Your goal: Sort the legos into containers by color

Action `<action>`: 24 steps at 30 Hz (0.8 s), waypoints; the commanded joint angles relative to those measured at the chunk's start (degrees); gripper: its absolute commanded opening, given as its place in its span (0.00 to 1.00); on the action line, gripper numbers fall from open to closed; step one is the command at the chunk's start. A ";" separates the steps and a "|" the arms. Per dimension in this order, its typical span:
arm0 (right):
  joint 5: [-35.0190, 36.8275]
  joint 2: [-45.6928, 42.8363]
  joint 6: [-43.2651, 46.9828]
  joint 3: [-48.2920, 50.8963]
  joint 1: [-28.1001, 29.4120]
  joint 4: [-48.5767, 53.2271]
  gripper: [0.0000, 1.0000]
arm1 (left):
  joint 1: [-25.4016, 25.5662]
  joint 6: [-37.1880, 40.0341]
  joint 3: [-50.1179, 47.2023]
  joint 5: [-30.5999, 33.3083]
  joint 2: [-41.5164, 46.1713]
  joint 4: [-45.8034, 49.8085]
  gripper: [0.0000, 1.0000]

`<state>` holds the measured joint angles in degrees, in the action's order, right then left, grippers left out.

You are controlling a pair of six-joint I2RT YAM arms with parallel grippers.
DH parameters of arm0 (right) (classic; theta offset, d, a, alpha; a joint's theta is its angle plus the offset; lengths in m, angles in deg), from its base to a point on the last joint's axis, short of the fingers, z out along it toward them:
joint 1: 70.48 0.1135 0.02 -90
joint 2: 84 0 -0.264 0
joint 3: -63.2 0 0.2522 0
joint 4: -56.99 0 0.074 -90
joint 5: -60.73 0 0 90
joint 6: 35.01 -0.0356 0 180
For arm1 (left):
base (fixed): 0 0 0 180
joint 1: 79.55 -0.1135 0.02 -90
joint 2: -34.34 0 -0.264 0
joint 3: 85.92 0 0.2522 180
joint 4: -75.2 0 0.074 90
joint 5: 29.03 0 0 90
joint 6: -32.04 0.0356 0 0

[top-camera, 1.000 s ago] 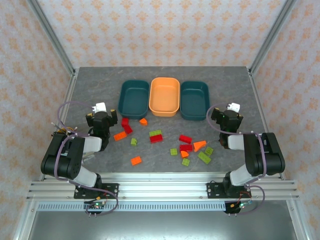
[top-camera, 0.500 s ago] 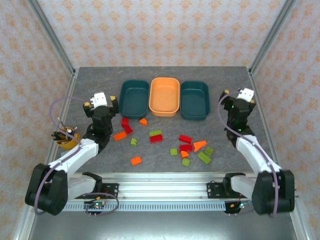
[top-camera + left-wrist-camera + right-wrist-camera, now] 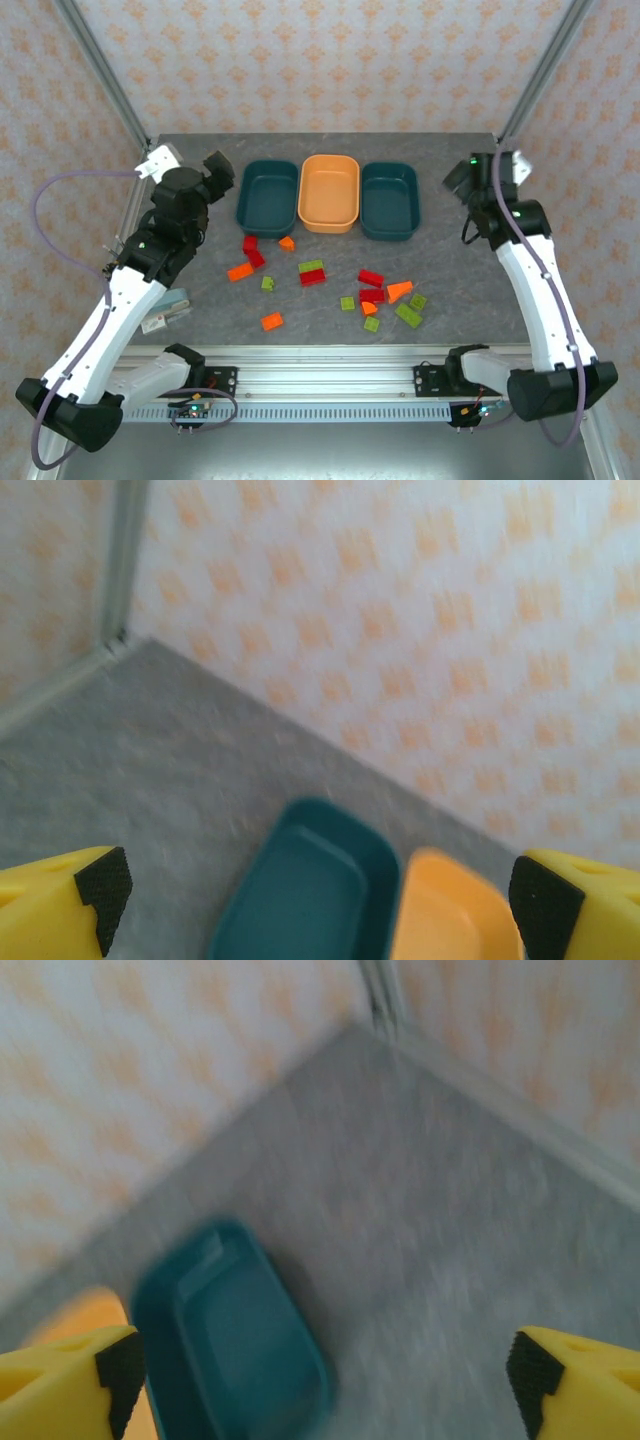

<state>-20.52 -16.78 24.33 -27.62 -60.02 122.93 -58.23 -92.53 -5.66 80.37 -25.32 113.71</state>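
Noted: the left gripper [image 3: 222,172] hangs high beside the left teal tray [image 3: 268,196], jaws spread wide and empty. The orange tray [image 3: 329,192] and the right teal tray [image 3: 390,200] complete the back row, all three bare, and the right gripper [image 3: 462,180] hangs high by that last tray, likewise spread and empty. The legos [image 3: 312,276] lie scattered on the table [image 3: 450,270] in front of the trays, none sorted; in my judgement each arm should first drop onto an isolated brick on its own side, jaws squared across its short width, leaving the crowded right-hand cluster for later.
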 commanded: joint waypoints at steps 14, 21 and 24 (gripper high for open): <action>-21.96 -2.93 -4.60 32.72 8.14 7.32 0.72 | 34.76 3.52 -8.84 -20.45 -5.56 7.03 1.00; -24.02 -1.23 -6.18 38.50 8.72 -3.14 0.68 | 38.33 8.43 -5.49 -20.28 -12.09 6.00 1.00; -24.18 0.28 -6.39 39.13 8.65 -5.74 0.66 | 38.99 7.81 -4.63 -20.01 -13.72 4.81 1.00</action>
<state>-44.25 -17.22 18.93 10.57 -51.50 122.12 -19.89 -86.23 -12.57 59.91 -38.52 120.53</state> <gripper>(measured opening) 0.663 0.998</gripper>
